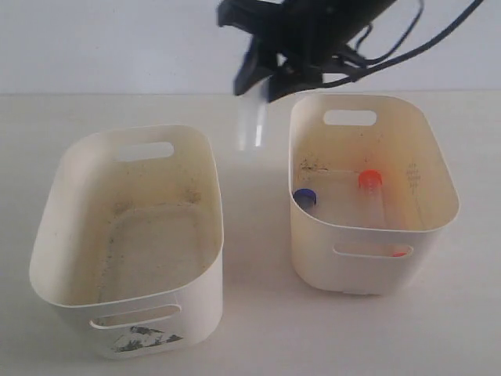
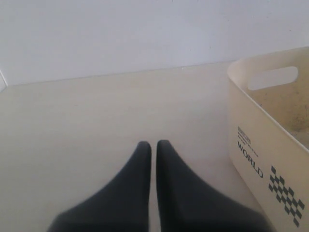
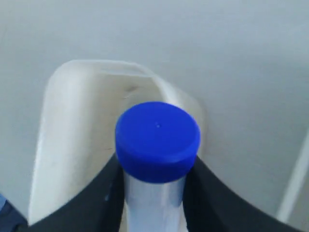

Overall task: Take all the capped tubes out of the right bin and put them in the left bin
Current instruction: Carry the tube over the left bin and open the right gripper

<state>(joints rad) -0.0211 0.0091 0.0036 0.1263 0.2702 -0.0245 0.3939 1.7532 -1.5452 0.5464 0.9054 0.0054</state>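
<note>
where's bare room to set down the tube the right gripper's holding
The left bin has a bare floor, wall to wall. The table strip between the two bins is free too. The right bin is crowded: a blue-capped tube and an orange-capped tube lie inside.

Left gripper (image 2: 153,143): two matte black fingers (image 2: 130,193), broad at the base, tapering to narrow rounded tips, smooth surface. Right gripper (image 3: 157,162): same black fingers (image 3: 77,208) with curved inner edges. In the exterior view the right arm (image 1: 313,31) is a black angular housing, with thin black cables (image 1: 415,51) looping off it.
</note>
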